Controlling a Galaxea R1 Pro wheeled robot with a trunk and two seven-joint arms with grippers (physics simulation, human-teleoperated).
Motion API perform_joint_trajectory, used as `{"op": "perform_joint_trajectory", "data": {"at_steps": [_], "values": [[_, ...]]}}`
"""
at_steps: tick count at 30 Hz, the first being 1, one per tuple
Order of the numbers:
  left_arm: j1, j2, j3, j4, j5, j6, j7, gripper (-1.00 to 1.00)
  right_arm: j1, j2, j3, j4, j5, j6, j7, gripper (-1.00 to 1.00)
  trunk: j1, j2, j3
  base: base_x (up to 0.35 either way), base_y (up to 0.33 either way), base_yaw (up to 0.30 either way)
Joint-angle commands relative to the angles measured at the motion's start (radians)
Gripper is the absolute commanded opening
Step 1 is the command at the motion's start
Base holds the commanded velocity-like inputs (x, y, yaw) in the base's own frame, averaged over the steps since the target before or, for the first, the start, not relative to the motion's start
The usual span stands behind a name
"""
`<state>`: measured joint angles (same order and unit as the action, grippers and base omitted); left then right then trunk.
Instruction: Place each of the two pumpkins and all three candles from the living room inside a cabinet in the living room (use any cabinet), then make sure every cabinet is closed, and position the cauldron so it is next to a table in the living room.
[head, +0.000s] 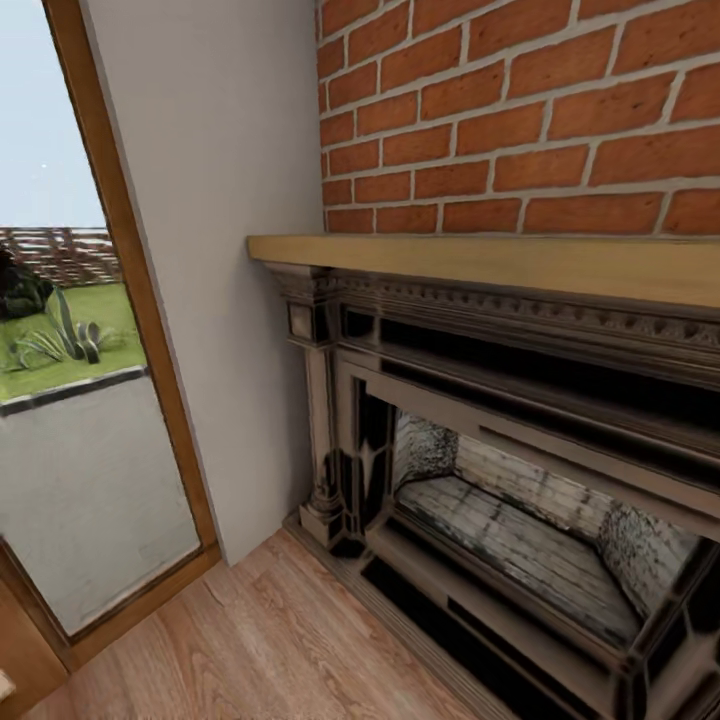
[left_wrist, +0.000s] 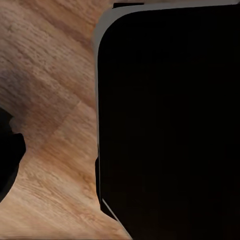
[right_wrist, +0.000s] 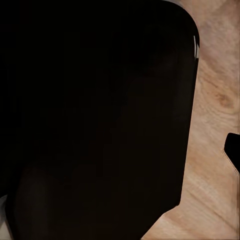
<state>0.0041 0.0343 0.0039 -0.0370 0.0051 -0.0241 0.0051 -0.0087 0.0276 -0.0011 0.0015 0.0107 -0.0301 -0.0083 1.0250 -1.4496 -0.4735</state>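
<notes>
- Head view: a brick wall (head: 520, 110) rises above a wooden mantel (head: 500, 262).
- Below the mantel stands a dark carved fireplace (head: 480, 400) with an ash-grey firebox (head: 520, 530).
- Beside the fireplace is a plain wall (head: 220, 250), then a wood-framed glass door (head: 80, 400) looking onto pavement and grass.
- Wood floor (head: 260, 640) lies before the fireplace.
- Wrist views: a black body (left_wrist: 170, 120) (right_wrist: 95, 115) over the floor; whether either pincer is open or closed cannot be told.
- No pumpkin, candle, cabinet or cauldron is visible here.
</notes>
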Motion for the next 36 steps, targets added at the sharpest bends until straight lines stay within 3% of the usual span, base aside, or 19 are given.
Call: {"op": "perform_joint_trajectory", "data": {"at_steps": [1,11,16,23,36], "values": [[0.000,-0.004,0.002,-0.001,0.002,-0.002,0.000,1.00,-0.001,0.000,0.000,0.001,0.001,-0.003,-0.001,1.00,0.000,0.000,-0.001,0.000,0.000,0.281],[0.000,-0.024,0.000,-0.001,-0.006,-0.003,-0.011,1.00,-0.001,0.001,0.000,0.000,0.002,-0.004,-0.001,1.00,0.000,0.000,-0.005,-0.087,-0.074,0.281],[0.000,-0.025,-0.004,-0.001,-0.007,-0.009,-0.011,1.00,-0.001,0.005,0.000,0.001,0.002,-0.004,-0.001,1.00,0.000,0.000,-0.007,-0.146,-0.233,0.281],[0.000,-0.025,-0.003,0.000,-0.008,-0.077,-0.011,1.00,-0.001,0.013,0.001,0.001,0.005,-0.004,-0.001,1.00,0.000,0.000,-0.009,-0.022,-0.061,0.281],[0.000,-0.025,-0.004,0.000,-0.009,-0.086,-0.011,1.00,-0.001,0.015,0.001,0.001,0.008,-0.004,-0.001,1.00,0.000,0.000,-0.014,0.000,-0.001,0.281]]}}
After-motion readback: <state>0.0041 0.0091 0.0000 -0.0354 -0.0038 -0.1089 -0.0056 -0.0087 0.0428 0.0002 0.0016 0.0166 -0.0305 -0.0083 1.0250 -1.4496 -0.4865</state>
